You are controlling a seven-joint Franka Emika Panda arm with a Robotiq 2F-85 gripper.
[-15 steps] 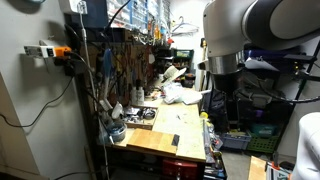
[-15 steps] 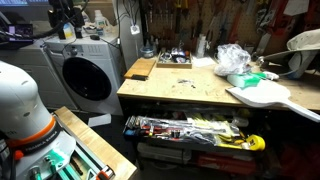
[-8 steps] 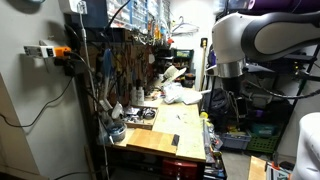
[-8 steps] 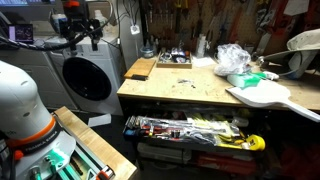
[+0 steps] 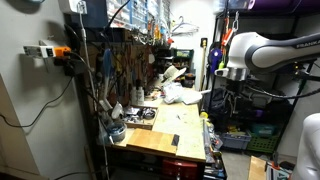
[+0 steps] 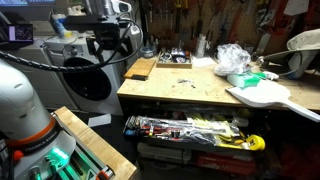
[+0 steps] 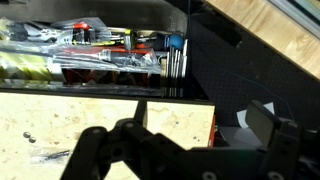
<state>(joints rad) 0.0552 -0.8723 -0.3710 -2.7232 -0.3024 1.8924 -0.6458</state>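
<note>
My gripper [image 6: 112,48] hangs in the air just off the left end of a wooden workbench [image 6: 180,88], in front of a washing machine [image 6: 85,75]. It also shows beside the bench in an exterior view [image 5: 228,102]. Its fingers are spread apart and hold nothing. In the wrist view the gripper [image 7: 185,150] is over the bench's edge [image 7: 100,115], with an open drawer of tools [image 7: 90,58] beyond it. Small dark screws [image 7: 30,137] lie on the wood below.
An open drawer full of tools [image 6: 190,130] juts out under the bench. A white plastic bag [image 6: 233,58], a white dustpan [image 6: 262,94] and a wooden tray of parts [image 6: 172,59] lie on top. Tools hang on the wall [image 5: 125,60]. A wooden plank [image 6: 95,150] lies on the bench.
The arm has swung from the far side by the washing machine toward the workbench's end and come lower. The fingers stay spread. Nothing on the bench has moved.
</note>
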